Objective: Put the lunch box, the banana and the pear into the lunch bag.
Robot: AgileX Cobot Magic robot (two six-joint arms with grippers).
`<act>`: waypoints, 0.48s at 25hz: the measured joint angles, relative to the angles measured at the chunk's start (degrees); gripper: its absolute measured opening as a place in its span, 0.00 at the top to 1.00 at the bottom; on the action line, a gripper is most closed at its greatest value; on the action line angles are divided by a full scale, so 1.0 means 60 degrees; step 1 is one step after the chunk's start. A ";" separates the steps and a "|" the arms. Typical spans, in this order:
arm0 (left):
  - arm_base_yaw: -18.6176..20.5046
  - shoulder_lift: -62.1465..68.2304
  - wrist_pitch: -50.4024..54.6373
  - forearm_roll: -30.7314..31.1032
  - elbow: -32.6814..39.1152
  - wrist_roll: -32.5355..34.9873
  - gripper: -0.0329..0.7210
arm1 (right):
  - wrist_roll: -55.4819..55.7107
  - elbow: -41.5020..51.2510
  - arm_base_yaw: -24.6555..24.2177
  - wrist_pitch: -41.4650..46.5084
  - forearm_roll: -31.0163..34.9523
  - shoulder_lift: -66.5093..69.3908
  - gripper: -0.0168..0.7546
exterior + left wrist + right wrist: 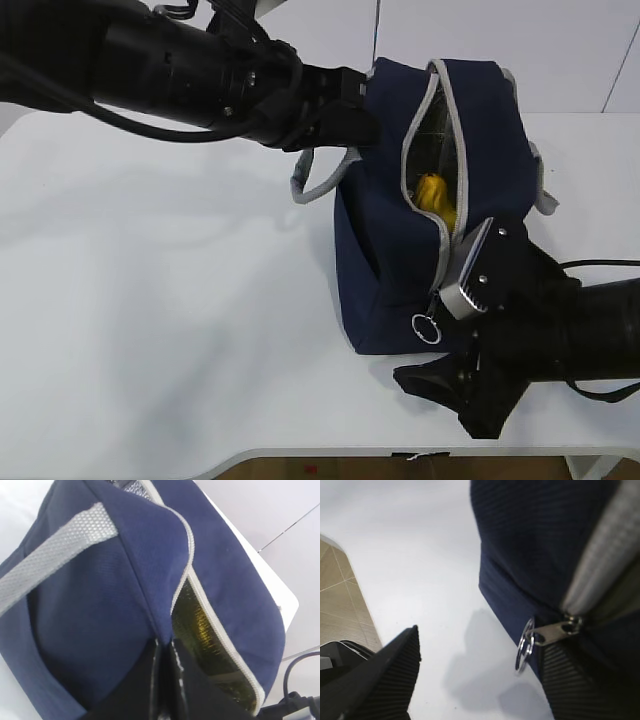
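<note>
Here the lunch bag [385,250] stands on the white table [150,300] with its long axis running from the near right toward the far left, its zipper opening [425,170] gaping upward and toward the camera. The exterior view and the left wrist view both look into that gap, where something yellow [435,195] lies inside; whether it is the banana or the pear cannot be told. The left wrist view shows the silvery lining [200,625] behind the grey zipper tape and how the left gripper [165,675] sits: its two dark fingers pressed tight together, pinching a fold of navy fabric at the bag's far end, just below a grey webbing handle [55,550]. The right wrist view alone brings the ring pull [525,647] close, hanging from the zipper slider at the bag's near lower corner. The right gripper [475,680] stands wide apart there, one finger [385,675] over bare table, the other against the bag, holding nothing.
</note>
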 joint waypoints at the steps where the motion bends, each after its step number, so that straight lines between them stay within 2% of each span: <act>1: 0.0000 0.0000 0.0014 0.0000 0.0000 0.0000 0.96 | 0.0000 -0.0021 0.0000 0.0000 0.0000 0.0000 0.23; 12: 0.0000 0.0000 0.0035 0.0000 0.0000 0.0000 0.96 | -0.0036 -0.0092 0.0000 -0.0075 0.0000 0.0212 0.23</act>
